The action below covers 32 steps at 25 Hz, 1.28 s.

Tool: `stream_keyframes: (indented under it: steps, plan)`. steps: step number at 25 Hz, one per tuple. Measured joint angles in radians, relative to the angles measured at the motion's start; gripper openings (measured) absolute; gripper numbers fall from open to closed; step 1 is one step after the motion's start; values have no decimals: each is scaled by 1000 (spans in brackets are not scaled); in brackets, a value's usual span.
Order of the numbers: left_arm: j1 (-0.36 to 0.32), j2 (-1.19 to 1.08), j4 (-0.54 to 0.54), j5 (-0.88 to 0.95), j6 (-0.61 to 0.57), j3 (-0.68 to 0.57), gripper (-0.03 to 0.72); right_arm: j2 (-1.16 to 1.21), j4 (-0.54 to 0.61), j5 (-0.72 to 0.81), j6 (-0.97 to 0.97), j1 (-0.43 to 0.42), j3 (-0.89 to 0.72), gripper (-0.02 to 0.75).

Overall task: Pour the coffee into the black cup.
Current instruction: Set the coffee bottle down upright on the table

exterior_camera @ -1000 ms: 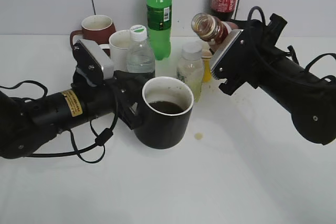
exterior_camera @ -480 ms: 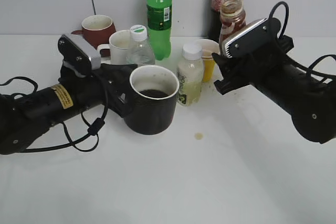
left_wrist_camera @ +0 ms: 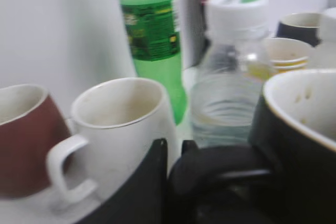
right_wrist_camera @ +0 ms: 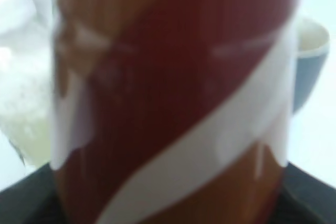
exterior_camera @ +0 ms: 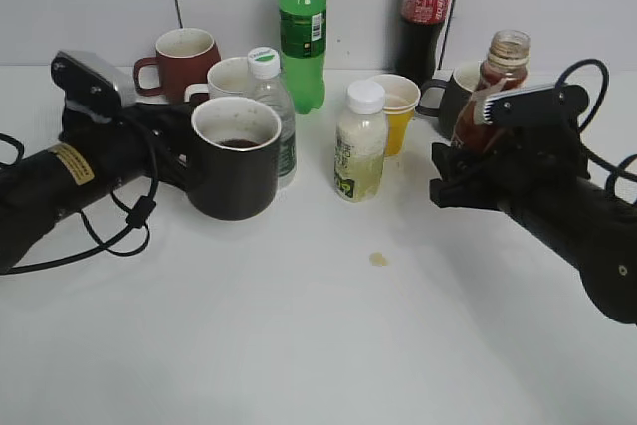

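Note:
The black cup [exterior_camera: 235, 168] is held in the air over the left of the table with dark coffee inside. My left gripper [exterior_camera: 177, 154] is shut on its black loop handle; the cup's rim and handle also show in the left wrist view [left_wrist_camera: 299, 145], with the jaws [left_wrist_camera: 176, 153] closed on the handle. The brown coffee bottle [exterior_camera: 490, 87], upright with an open clear neck, is held at the right by my right gripper [exterior_camera: 468, 161], which is shut on it. In the right wrist view the bottle [right_wrist_camera: 173, 98] fills the frame, brown with a white swirl.
Behind stand a reddish-brown mug [exterior_camera: 179, 57], a white mug [exterior_camera: 227, 80], a water bottle [exterior_camera: 271, 106], a green bottle [exterior_camera: 301, 27], a cola bottle [exterior_camera: 422, 17], a pale drink bottle [exterior_camera: 358, 151], a yellow paper cup [exterior_camera: 396, 111] and a dark grey mug [exterior_camera: 453, 97]. A small coffee spot [exterior_camera: 377, 259] marks the table.
The bottle went from tilted to upright and moved right and down. The black cup moved left and back with my left gripper holding its handle.

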<state>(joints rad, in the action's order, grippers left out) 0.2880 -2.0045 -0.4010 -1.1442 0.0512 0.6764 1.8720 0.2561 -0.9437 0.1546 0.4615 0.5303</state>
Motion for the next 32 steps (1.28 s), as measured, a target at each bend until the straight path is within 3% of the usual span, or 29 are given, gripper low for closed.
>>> stream_keyframes:
  steps: [7, 13, 19, 32]
  plan:
    - [-71, -1, 70, 1, -1, 0, 48, 8, 16, -94, -49, 0, -86, 503]
    - [-78, -7, 185, 3, -1, 0, 48, 94, 59, -223, -50, 0, -86, 503]
    - [-78, -78, 307, 0, -1, 0, 48, 139, 62, -235, -50, -8, -76, 503]
    - [-78, -162, 322, -22, 3, 9, 47, 142, 59, -237, -50, -8, -57, 503]
